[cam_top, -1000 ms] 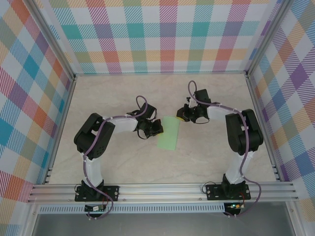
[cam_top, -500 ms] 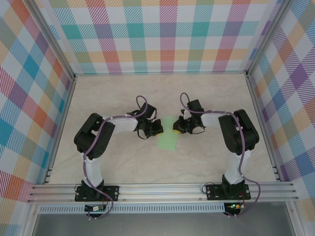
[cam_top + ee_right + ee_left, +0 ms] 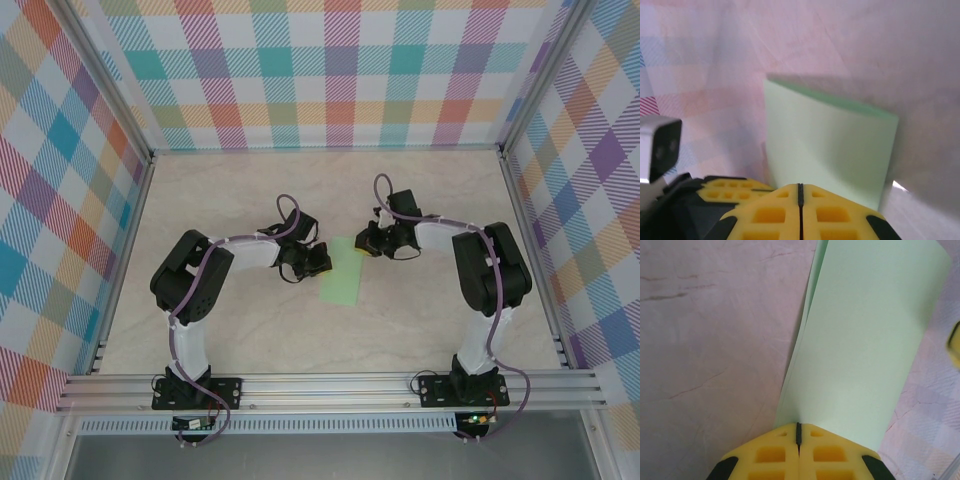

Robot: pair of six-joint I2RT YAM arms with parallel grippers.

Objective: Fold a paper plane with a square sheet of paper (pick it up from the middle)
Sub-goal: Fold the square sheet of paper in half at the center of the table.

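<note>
- Item under inspection: the thin, pale mint-green square sheet of paper (image 3: 342, 278) lies mid-bench on the pale marbled bench (image 3: 250, 330), between the two arms. It reads as a narrow rectangle doubled over on itself. The left wrist view (image 3: 865, 340) shows two layers along its left edge.
- Left hand (image 3: 312, 263): clenched, yellow pads meeting with no gap (image 3: 799, 429), tips at the middle of the sheet's left long edge. The paper runs out from under the tips. Whether a layer is nipped between the pads or merely pressed down cannot be told.
- Right hand (image 3: 364, 247): clenched likewise (image 3: 800, 189), tips at the sheet's far corner. From this wrist the sheet (image 3: 825, 145) bows slightly and casts a shadow, so it is judged not fully flat.
- Step in hand, as judged: setting the first centre fold. The task is at an early stage, with no tip or wing folds yet evident.
- Recommended practice:
  - Use one hand as an anchor on the doubled layers and run the other along the fold with light downward pressure.
  - Check that the free edges coincide before firming the crease, since a skewed centre line would carry into every later fold.
  - Travel slowly, because thin paper on a smooth bench is likely to slide or buckle ahead of the pads.
</note>
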